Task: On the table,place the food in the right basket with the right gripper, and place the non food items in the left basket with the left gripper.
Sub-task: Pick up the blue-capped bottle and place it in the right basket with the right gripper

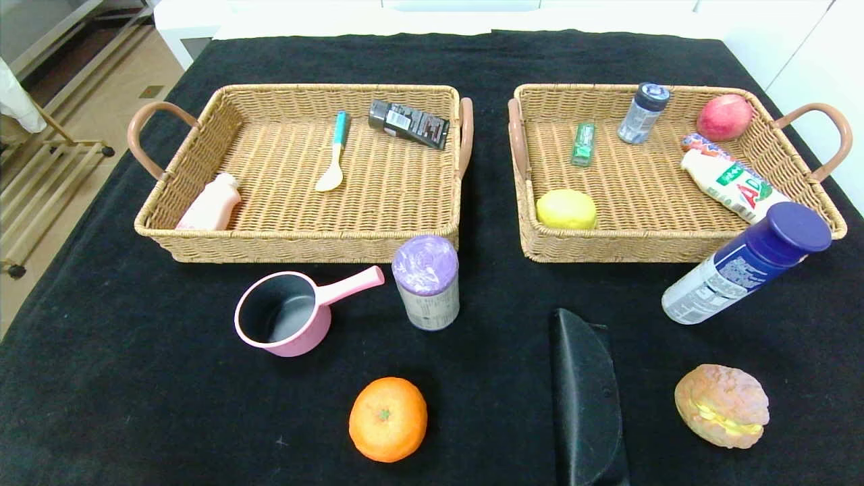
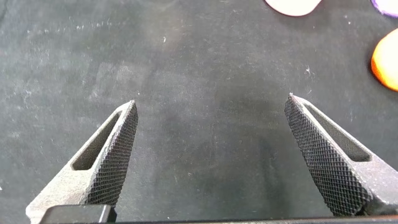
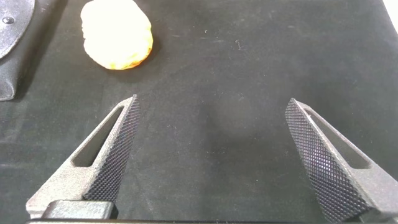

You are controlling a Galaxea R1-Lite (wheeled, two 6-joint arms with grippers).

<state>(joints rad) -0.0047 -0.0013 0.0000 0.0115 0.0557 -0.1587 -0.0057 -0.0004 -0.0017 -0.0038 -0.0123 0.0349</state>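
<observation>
Both claws stood parked low over the black cloth, neither visible from the head camera. Left gripper (image 2: 211,155) had its fingers spread wide and held nothing; bare table (image 2: 186,74) lay between its tips, with the pink saucepan (image 2: 292,5) and the orange (image 2: 387,62) only at the far edge of its reach ahead. Right gripper (image 3: 211,155) was likewise spread wide and empty, with the bun (image 3: 118,34) ahead of it and to one side, and the black pouch (image 3: 15,43) beyond that.

Six items remained unsorted on the table (image 1: 101,378). Food: the orange (image 1: 387,418) and the bun (image 1: 722,405). Non-food: the blue-capped spray can, which leaned against the front wall of the right basket (image 1: 607,246); the saucepan (image 1: 290,314), upright with its handle pointing toward the baskets; the purple-lidded canister (image 1: 426,283), standing just before the left basket (image 1: 297,246); and the pouch (image 1: 586,398).

Each basket already held several items, so sorting appeared partly done. In the inspector's judgement, the wide fingers suited a fresh approach, and the bun lay nearest the right claw as a likely first pick. The orange sat on the left claw's side, which would demand a longer reach from the right arm.
</observation>
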